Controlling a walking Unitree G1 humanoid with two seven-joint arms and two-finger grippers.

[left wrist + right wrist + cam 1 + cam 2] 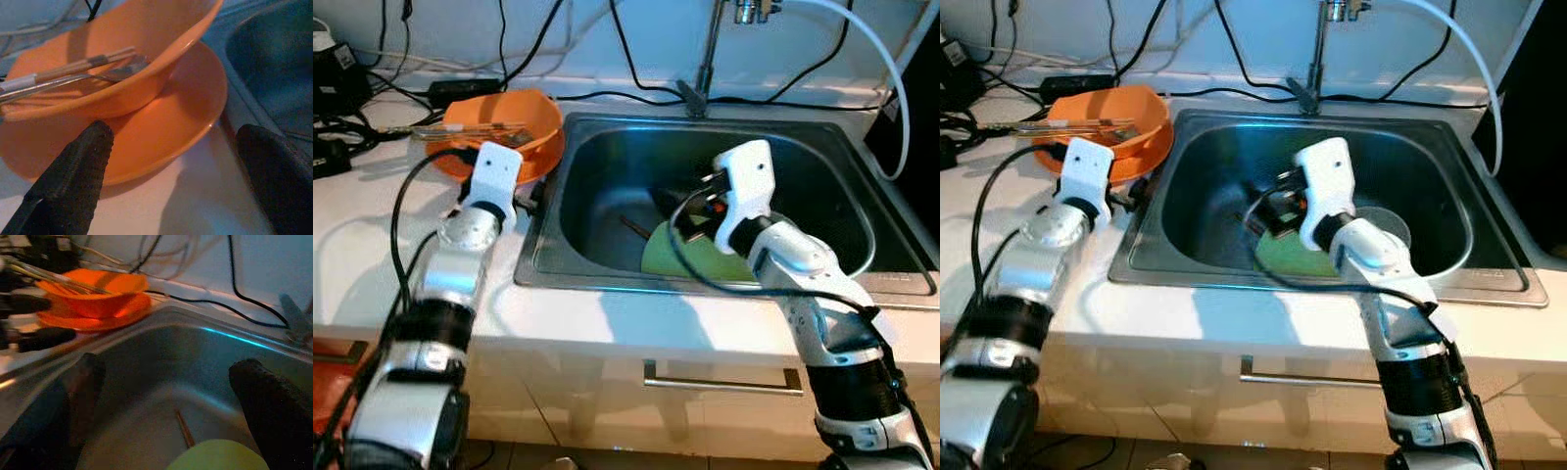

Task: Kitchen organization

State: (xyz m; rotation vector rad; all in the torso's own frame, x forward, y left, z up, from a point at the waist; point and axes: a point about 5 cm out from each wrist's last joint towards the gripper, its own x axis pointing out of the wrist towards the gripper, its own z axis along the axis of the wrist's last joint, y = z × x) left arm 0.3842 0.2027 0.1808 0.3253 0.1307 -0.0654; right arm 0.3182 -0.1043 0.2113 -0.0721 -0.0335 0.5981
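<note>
Dishware was split between two places: an orange bowl (499,127) stacked on an orange plate (161,132) sat on the counter (372,255) at the sink's left rim, and a green plate (690,257) lay on the sink (607,196) floor. Your right gripper (166,401) hung over the basin well above the green plate, jaws wide and holding nothing. Your left gripper (171,161) hovered over the counter just beside the orange plate's near edge, jaws likewise wide and empty.

Judged from this layout, the task was partly done at most. Chopsticks and a fork (73,78) already lay across the orange bowl. The green plate and a single chopstick (185,428) on the sink floor were still to be collected.

Note the surroundings. A tap (710,49) rose at the sink's back edge, with a white hose (881,69) curving toward the right corner. Black cables (636,59) trailed along the counter's back edge. The right arm's own cable (680,235) looped over the green plate and could snag during a lift.
</note>
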